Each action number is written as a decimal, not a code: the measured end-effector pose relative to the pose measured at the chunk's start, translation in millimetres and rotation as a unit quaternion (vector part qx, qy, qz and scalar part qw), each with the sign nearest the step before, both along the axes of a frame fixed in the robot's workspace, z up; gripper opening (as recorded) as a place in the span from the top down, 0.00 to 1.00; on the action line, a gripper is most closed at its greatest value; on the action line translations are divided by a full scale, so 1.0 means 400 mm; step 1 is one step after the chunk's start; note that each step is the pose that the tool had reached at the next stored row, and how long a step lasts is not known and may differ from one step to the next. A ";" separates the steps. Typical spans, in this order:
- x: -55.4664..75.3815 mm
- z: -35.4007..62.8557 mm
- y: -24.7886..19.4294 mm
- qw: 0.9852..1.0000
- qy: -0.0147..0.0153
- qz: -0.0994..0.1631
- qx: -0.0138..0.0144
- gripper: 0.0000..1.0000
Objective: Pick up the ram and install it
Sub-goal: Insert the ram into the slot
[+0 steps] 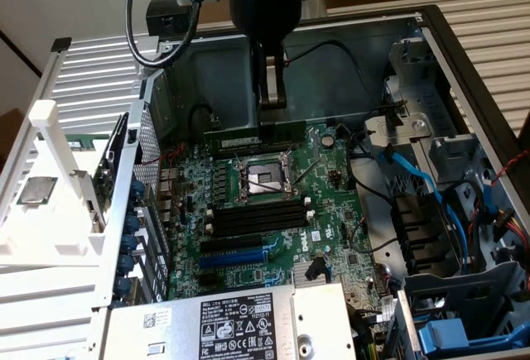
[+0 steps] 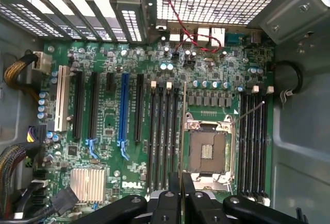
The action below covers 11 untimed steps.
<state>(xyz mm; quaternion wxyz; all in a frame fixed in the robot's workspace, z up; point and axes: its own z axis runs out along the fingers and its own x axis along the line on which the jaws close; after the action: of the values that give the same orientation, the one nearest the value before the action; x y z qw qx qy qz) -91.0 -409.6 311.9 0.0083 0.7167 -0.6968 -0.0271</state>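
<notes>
My gripper (image 1: pixel 269 110) hangs inside the open computer case, shut on the ram (image 1: pixel 236 141), a long green stick held level and on edge above the motherboard (image 1: pixel 331 211). In the exterior view the ram sits just beyond the CPU socket (image 1: pixel 263 180). The wrist view shows the ram (image 2: pixel 184 126) edge-on as a thin line running out from my gripper (image 2: pixel 181 185), over the socket's side (image 2: pixel 206 152) and beside a group of black slots with white end clips (image 2: pixel 162 136). More black slots (image 2: pixel 252 141) lie on the socket's other side.
A blue slot (image 1: pixel 236 256) and a small heatsink (image 1: pixel 308 271) lie nearer the power supply (image 1: pixel 232 327). Blue cables (image 1: pixel 414 182) and drive bays fill the exterior view's right. A white rack (image 1: pixel 50 203) stands outside the case at the left.
</notes>
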 end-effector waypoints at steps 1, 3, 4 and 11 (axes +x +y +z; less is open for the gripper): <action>0.000 -0.009 0.000 1.000 0.000 0.000 0.000 0.87; 0.000 -0.018 0.000 1.000 0.000 0.000 0.000 0.87; 0.000 -0.022 0.000 1.000 0.000 -0.001 0.000 0.87; 0.000 -0.034 -0.008 1.000 0.000 -0.004 -0.003 0.87</action>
<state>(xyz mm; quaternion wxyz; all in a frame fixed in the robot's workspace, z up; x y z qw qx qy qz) -91.0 -412.9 298.1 0.0103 0.7142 -0.6994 -0.0247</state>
